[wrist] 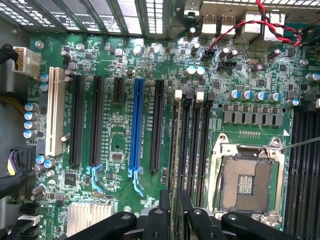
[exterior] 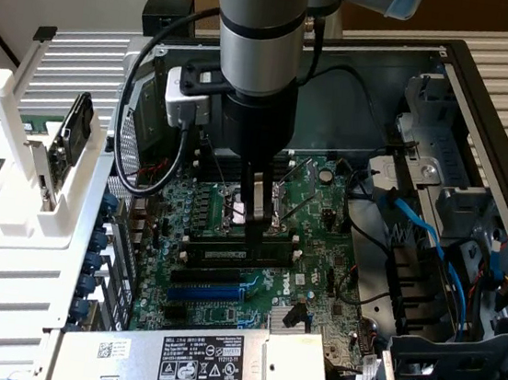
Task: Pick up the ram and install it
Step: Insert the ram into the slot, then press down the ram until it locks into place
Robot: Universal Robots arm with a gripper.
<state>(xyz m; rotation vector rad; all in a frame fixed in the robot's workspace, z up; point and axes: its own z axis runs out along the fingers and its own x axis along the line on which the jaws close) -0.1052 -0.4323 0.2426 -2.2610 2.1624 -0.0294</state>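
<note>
Item: the ram [exterior: 232, 254], a long, thin, dark green board stick with black chips, lying lengthwise in a black memory slot [wrist: 186, 145] on the motherboard [exterior: 220, 311], directly beneath the gripper [exterior: 252, 219]. In the wrist view its thin top edge [wrist: 174, 165] runs straight out from between the fingers [wrist: 164, 210]. Pincer state: fingers partly closed, straddling the stick's upper edge near mid-length; they appear clamped on it, though actual contact is hard to confirm. Adjacent fittings: bare processor socket [wrist: 246, 182] just to one side of the pincer, blue expansion slot [wrist: 135, 130] a few slots off on the other side, power supply [exterior: 186, 362] in front of it, all inside the open computer case [exterior: 485, 116]. Handling, by judgement: light, stiff, smooth-faced and somewhat slippery; fragile at chips and contact edge; best gripped on the flat faces near the middle of the top edge, kept upright and square to the slot.
</note>
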